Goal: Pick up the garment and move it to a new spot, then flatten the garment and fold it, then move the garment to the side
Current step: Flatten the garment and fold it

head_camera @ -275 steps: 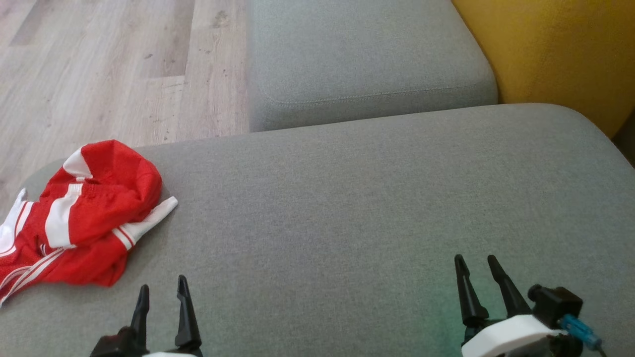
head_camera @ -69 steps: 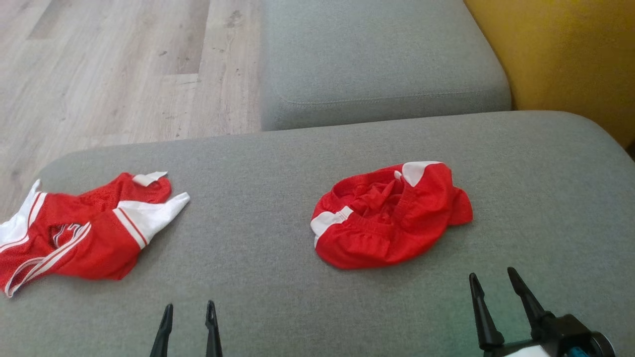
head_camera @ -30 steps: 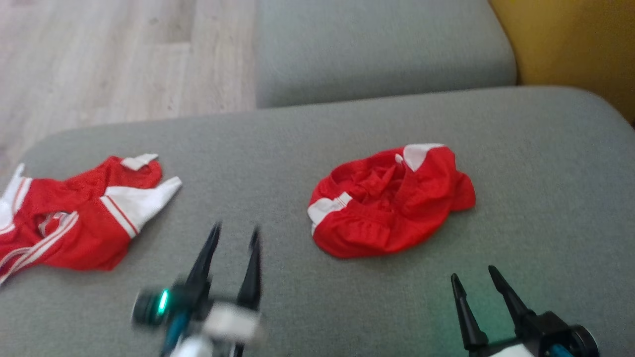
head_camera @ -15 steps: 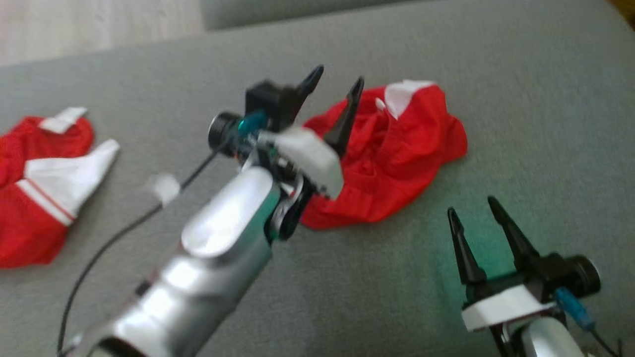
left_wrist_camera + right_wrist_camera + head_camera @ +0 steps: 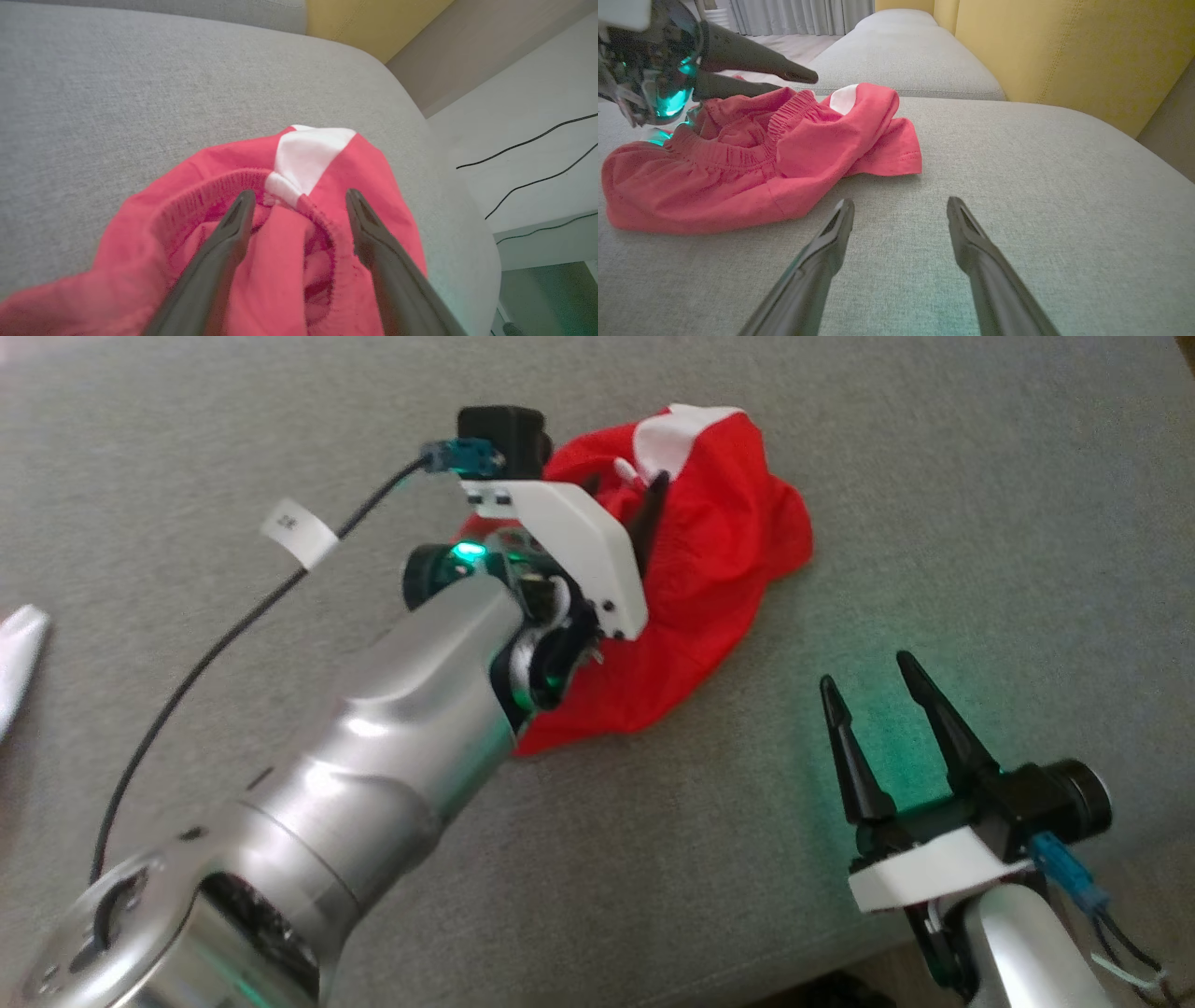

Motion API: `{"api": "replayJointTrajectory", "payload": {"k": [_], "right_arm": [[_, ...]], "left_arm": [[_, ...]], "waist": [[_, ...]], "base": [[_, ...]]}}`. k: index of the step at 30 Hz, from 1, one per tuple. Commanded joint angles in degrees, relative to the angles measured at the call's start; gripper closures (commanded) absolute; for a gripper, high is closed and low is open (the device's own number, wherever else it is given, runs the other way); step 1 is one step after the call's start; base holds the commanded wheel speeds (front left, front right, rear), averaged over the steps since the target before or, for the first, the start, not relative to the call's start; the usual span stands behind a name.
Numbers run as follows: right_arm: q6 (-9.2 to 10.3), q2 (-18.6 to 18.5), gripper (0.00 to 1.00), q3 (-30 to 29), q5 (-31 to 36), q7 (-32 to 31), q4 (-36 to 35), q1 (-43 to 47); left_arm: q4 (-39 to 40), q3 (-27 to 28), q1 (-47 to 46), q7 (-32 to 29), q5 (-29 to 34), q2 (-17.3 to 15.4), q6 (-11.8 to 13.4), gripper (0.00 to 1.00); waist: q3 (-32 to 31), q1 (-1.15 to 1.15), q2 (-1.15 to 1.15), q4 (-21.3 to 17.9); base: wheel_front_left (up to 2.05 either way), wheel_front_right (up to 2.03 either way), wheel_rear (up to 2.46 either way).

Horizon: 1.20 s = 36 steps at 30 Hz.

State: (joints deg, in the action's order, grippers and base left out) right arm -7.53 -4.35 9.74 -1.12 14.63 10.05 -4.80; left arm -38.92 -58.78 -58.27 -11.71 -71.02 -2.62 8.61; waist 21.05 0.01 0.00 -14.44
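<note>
The garment [image 5: 728, 560] is a crumpled pair of red shorts with a white patch, lying on the grey sofa cushion [image 5: 980, 476]. My left gripper [image 5: 624, 483] hovers over its waistband, open, with its fingers pointing down into the folds. In the left wrist view the gripper [image 5: 300, 193] straddles the elastic waistband of the garment [image 5: 140, 233] near the white patch, with nothing pinched. My right gripper [image 5: 866, 672] stands open over bare cushion, to the right of the garment. Its own view shows the gripper [image 5: 900, 202] just short of the garment [image 5: 738, 177], with the left gripper [image 5: 796, 80] above the fabric.
A white tip of a second red and white garment [image 5: 19, 644] shows at the far left edge. A yellow backrest [image 5: 1064, 46] and another grey cushion [image 5: 901, 51] lie beyond. The cushion's edge runs close by my right arm, with cables [image 5: 528, 140] on the floor past it.
The head camera has tilted down and closer. My left arm has reached forward and now sits over the garment's waistband, still open. The right gripper stays open beside it.
</note>
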Motion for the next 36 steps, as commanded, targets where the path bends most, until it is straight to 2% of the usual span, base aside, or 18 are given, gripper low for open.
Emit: {"api": "replayJointTrajectory", "payload": {"k": [1,8,9,10,11,17,27,31,36], "right_arm": [[0.04,-0.1,0.0,1.5,-0.5,0.4,-1.4,-1.3],[0.04,0.5,0.0,2.1,-1.0,0.4,-0.9,-2.6],[0.04,0.6,0.0,2.1,-1.1,0.4,-0.8,-2.7],[0.04,0.7,0.0,2.0,-1.1,0.4,-0.8,-2.7],[0.04,0.8,0.0,1.9,-1.1,0.4,-0.8,-2.8],[0.04,1.1,0.0,1.7,-1.1,0.4,-0.3,-2.4],[0.04,1.4,0.0,2.2,-1.2,0.4,0.7,-0.6],[0.04,1.4,0.0,1.3,-0.7,0.4,0.9,1.2],[0.04,1.4,0.0,-0.7,0.0,0.4,0.3,3.0]], "left_arm": [[0.0,0.4,-3.6,0.9,-1.0,-0.3,0.2,0.0],[-5.7,-2.9,-7.0,4.8,-6.0,-0.3,0.6,0.0],[-6.4,-3.5,-7.4,5.1,-6.5,-0.3,0.6,0.24],[-7.2,-4.1,-7.8,5.4,-6.9,-0.3,0.7,0.59],[-7.9,-4.7,-8.0,5.8,-7.2,-0.3,0.8,1.0],[-10.2,-7.8,-9.0,8.8,-8.8,-0.3,-0.7,1.0],[-0.5,-10.0,-14.5,13.4,-14.6,-0.3,-8.9,1.0],[4.2,-10.0,-19.4,15.9,-15.7,-0.3,-10.7,1.0],[6.0,-8.9,-22.8,17.8,-16.6,-0.3,-11.5,1.0]], "waist": [[1.4,-0.01,0.0,-1.4],[3.4,-0.01,0.0,-3.6],[3.4,-0.01,0.0,-3.9],[3.5,-0.01,0.0,-4.1],[3.5,-0.01,0.0,-4.4],[2.1,-0.01,0.0,-5.2],[-8.0,-0.01,0.0,-6.3],[-12.4,-0.01,0.0,-5.5],[-16.0,-0.01,0.0,-2.6]], "base": [[0.0,0.0,0.0],[0.0,0.0,0.0],[0.0,0.0,0.0],[0.0,0.0,0.0],[0.0,0.0,0.0],[0.0,0.0,0.0],[0.0,0.0,0.0],[0.0,0.0,0.0],[0.0,0.0,0.0]]}}
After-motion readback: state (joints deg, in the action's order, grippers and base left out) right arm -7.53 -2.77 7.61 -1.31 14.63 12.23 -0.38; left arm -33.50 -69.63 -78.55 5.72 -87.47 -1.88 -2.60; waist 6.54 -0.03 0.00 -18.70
